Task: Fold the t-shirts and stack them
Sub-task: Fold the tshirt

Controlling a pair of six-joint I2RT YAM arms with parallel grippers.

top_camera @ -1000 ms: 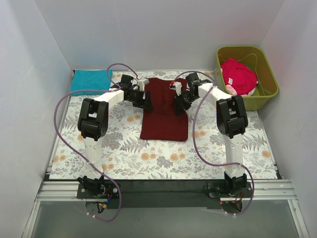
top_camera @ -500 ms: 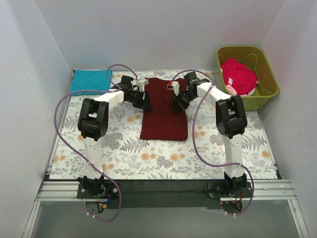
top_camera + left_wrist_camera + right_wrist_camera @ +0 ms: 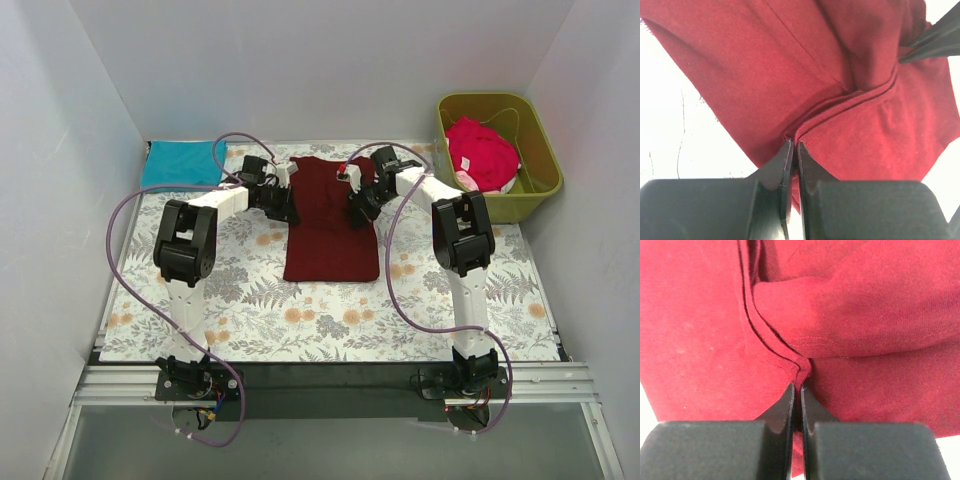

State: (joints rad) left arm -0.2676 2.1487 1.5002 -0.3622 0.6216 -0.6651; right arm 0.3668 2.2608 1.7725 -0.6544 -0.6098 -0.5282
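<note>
Top external view: the dark maroon t-shirt [image 3: 331,235] lies partly folded in the middle of the floral tablecloth [image 3: 300,320], with both arms bent over its far half and hiding its sleeves. Left of it, at the far corner, lies the folded teal t-shirt [image 3: 182,163]. Right of it, the olive tub [image 3: 520,207] holds the bunched red-pink t-shirt [image 3: 483,152]. Plain pale walls [image 3: 330,70] enclose the table. Only the wrist views reveal the grips. The left gripper [image 3: 794,150] is pinched onto a seamed fold at one edge of this garment, and the right gripper [image 3: 799,385] is pinched likewise at the opposite edge.
</note>
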